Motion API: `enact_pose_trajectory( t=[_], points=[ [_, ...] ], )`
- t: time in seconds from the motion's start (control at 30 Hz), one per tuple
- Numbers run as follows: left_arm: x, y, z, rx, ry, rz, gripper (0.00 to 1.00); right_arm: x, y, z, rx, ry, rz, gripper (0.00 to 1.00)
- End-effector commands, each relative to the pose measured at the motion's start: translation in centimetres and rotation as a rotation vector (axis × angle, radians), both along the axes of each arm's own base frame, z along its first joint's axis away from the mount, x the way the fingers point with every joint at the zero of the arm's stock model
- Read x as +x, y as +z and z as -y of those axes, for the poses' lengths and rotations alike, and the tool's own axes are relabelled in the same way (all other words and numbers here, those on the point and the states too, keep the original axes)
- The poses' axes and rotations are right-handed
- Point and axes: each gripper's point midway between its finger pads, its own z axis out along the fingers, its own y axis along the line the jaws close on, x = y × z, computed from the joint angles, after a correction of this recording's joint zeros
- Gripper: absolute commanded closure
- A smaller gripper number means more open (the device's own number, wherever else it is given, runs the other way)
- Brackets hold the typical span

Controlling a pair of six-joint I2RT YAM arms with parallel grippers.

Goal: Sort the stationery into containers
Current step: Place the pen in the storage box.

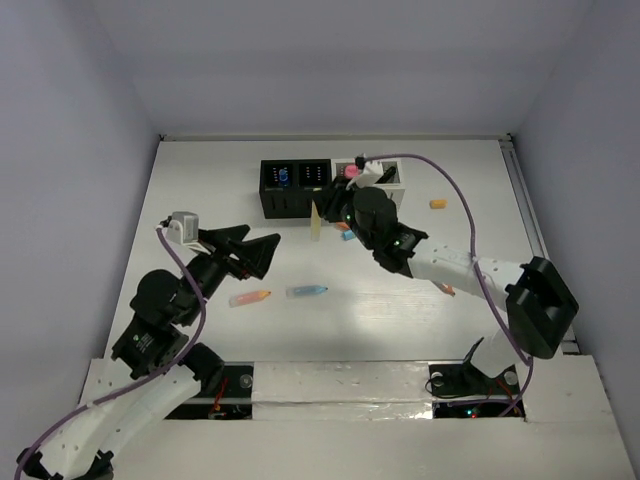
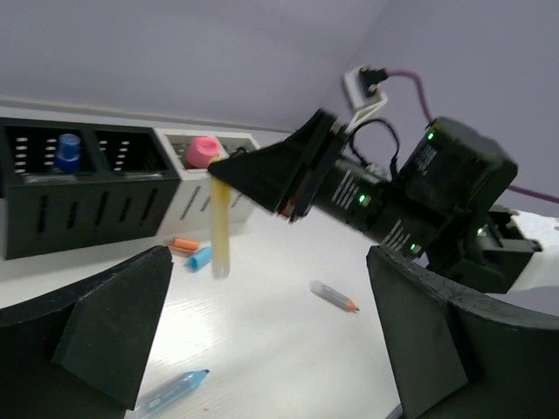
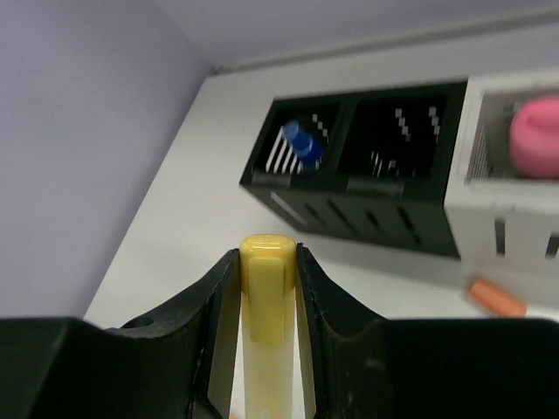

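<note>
My right tool (image 1: 326,210) is clamped on the yellow pen (image 1: 315,224), which is upright just at 6 o'clock of the containers (image 1: 285,207). My left tool (image 1: 262,242) gapes wide and empty over the counter (image 1: 400,320), toward 9 o'clock.

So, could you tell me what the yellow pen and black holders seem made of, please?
The yellow pen looks like smooth plastic, its barrel paler and semi-translucent. The black holders look like matte moulded plastic with crisp slots, though painted metal is possible.
</note>
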Motion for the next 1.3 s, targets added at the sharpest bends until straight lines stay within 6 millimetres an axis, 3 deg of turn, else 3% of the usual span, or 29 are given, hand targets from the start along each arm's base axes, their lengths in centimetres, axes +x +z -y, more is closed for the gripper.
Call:
enact_pose_trajectory(
  t=[0.0, 0.07, 0.1, 0.13, 0.17, 0.2, 0.23, 0.3, 0.33, 0.37, 0.5, 0.57, 0.6, 0.8, 1.17, 1.23, 1.27],
  points=[
    [0.0, 0.6, -2.8, 0.044, 0.122, 0.004, 0.06, 3.2, 5.8, 0.1, 0.006, -0.035, 0.167, 1.00],
    [0.0, 0.7, -3.6, 0.076, 0.154, 0.009, 0.04, 4.6, 6.5, 0.2, -0.014, -0.053, 0.194, 1.00],
    [0.0, 0.7, -3.9, 0.087, 0.164, 0.009, 0.03, 5.8, 5.7, 0.1, -0.057, -0.065, 0.202, 1.00],
    [-0.1, 0.7, -4.0, 0.098, 0.165, 0.012, 0.01, 6.4, 7.3, -0.2, -0.052, -0.074, 0.238, 1.00],
    [-0.1, 0.7, -4.3, 0.122, 0.177, 0.017, 0.01, 7.4, 7.4, 0.0, -0.068, -0.100, 0.250, 1.00],
    [0.0, 0.5, -4.5, 0.133, 0.188, 0.016, 0.01, 8.4, 6.0, -0.6, -0.122, -0.103, 0.252, 1.00],
    [0.1, 0.2, -4.7, 0.142, 0.197, 0.011, 0.01, 9.0, 7.4, -1.1, -0.117, -0.108, 0.283, 1.00],
    [0.2, -0.7, -4.9, 0.152, 0.210, 0.007, 0.01, 10.6, 7.3, -1.1, -0.172, -0.132, 0.317, 1.00],
    [0.2, -0.9, -4.8, 0.152, 0.206, 0.006, 0.01, 11.9, 5.5, -1.4, -0.214, -0.142, 0.306, 1.00],
    [0.0, -0.8, -4.8, 0.150, 0.202, 0.008, 0.01, 12.5, 6.6, -1.6, -0.211, -0.159, 0.328, 1.00],
    [-0.2, -0.5, -5.1, 0.145, 0.205, 0.024, 0.01, 15.2, 5.7, -1.8, -0.271, -0.197, 0.342, 1.00],
    [-0.3, -0.5, -5.0, 0.144, 0.200, 0.026, 0.01, 16.8, 4.4, -1.2, -0.298, -0.217, 0.325, 1.00],
    [-0.3, -0.6, -4.9, 0.147, 0.195, 0.026, 0.01, 17.1, 4.9, -1.4, -0.291, -0.220, 0.333, 1.00],
    [-0.1, -0.9, -4.3, 0.163, 0.171, 0.019, 0.01, 19.0, 2.6, -0.6, -0.326, -0.239, 0.301, 1.00],
    [0.2, -1.3, -4.0, 0.181, 0.167, 0.006, 0.01, 19.7, -0.6, -1.8, -0.338, -0.206, 0.256, 1.00],
    [0.3, -1.3, -4.1, 0.182, 0.175, 0.005, 0.01, 19.1, -1.5, -1.8, -0.325, -0.189, 0.247, 0.91],
    [0.4, -1.3, -4.1, 0.182, 0.175, 0.005, 0.01, 18.7, -0.7, -1.6, -0.309, -0.187, 0.260, 0.85]
  ],
)
